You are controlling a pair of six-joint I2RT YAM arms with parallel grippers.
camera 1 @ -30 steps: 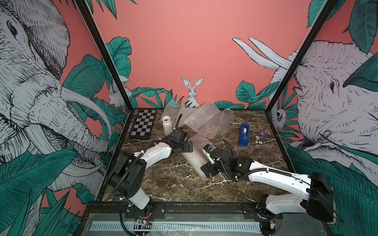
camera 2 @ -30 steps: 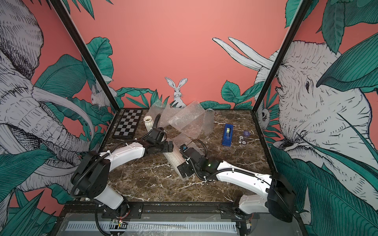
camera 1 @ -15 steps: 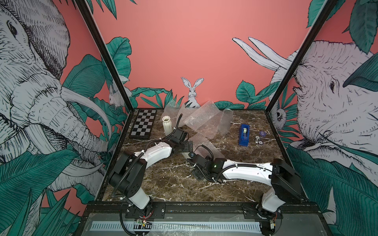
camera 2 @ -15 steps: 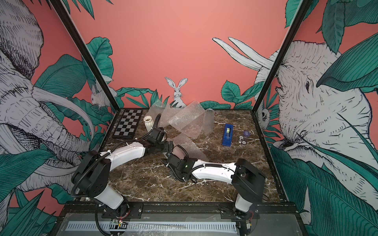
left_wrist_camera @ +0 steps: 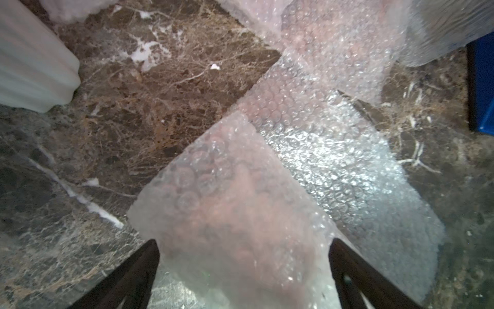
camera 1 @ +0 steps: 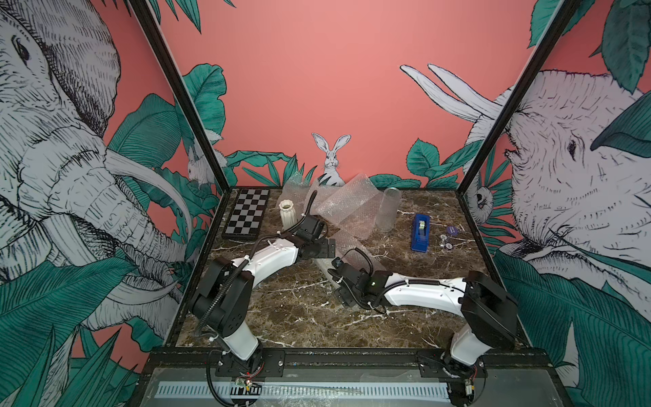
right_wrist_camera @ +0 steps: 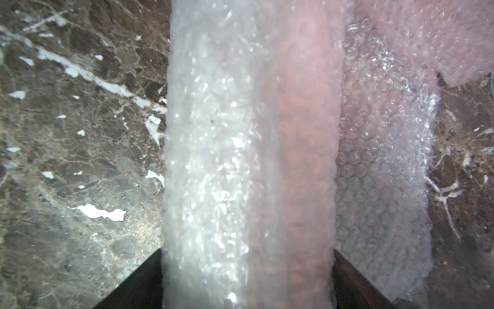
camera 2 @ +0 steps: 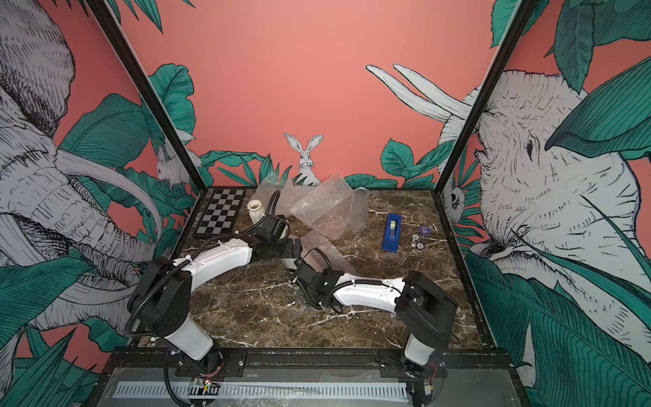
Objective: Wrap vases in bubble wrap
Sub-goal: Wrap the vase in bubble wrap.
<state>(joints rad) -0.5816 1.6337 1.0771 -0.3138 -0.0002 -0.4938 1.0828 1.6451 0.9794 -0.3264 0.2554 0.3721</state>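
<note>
— Where is the wrapped vase (right_wrist_camera: 248,160)?
— It lies flat, to the right of the board (camera 1: 246,215). The right gripper (right_wrist_camera: 247,251) is closing around it. The left gripper (left_wrist_camera: 243,240) stands open around its end.
</note>
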